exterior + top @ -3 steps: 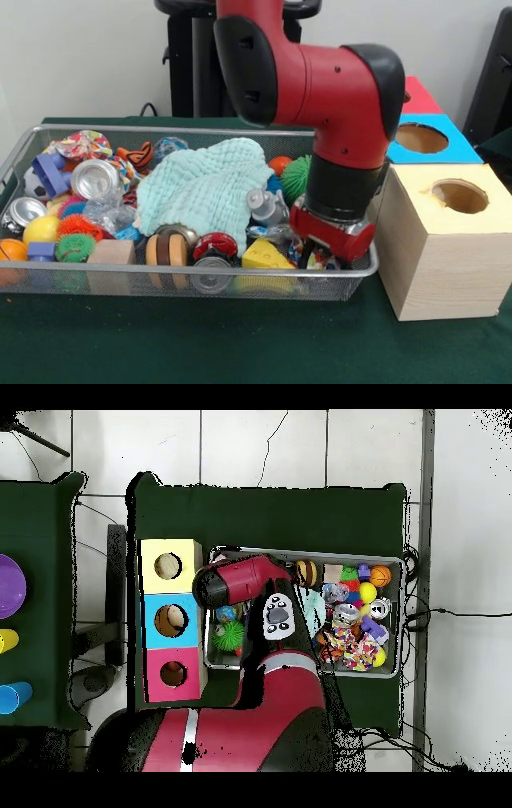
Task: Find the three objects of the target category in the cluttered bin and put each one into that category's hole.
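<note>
Your red and black arm reaches down into the wire mesh bin (32, 136), at the end nearest the boxes. Its gripper (316, 254) sits low among the clutter beside a yellow wedge-shaped block (266, 256); its fingers are spread. A pale green crumpled cloth (204, 188) covers the bin's middle, with a crushed silver can (94, 178) toward the opposite end. Beside the bin stand the yellow-topped wooden box (436, 240), the blue-topped box (432, 144) and the red-topped box (420, 96), each with a round hole.
</note>
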Controlling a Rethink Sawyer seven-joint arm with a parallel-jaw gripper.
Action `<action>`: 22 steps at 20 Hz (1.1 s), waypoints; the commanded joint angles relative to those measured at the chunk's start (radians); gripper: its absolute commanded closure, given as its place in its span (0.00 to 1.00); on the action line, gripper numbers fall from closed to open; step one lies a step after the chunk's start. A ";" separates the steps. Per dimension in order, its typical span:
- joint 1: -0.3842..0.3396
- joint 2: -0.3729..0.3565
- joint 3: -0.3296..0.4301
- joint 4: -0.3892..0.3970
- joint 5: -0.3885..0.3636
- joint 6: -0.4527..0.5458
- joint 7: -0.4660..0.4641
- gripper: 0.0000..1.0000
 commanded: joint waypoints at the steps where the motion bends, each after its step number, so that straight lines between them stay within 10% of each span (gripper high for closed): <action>1: -0.046 0.272 -0.010 -0.206 -0.046 -0.071 -0.005 1.00; 10: -0.025 0.189 -0.006 -0.135 0.030 0.056 0.044 1.00; 22: -0.035 -0.179 0.082 0.162 0.212 0.235 0.008 1.00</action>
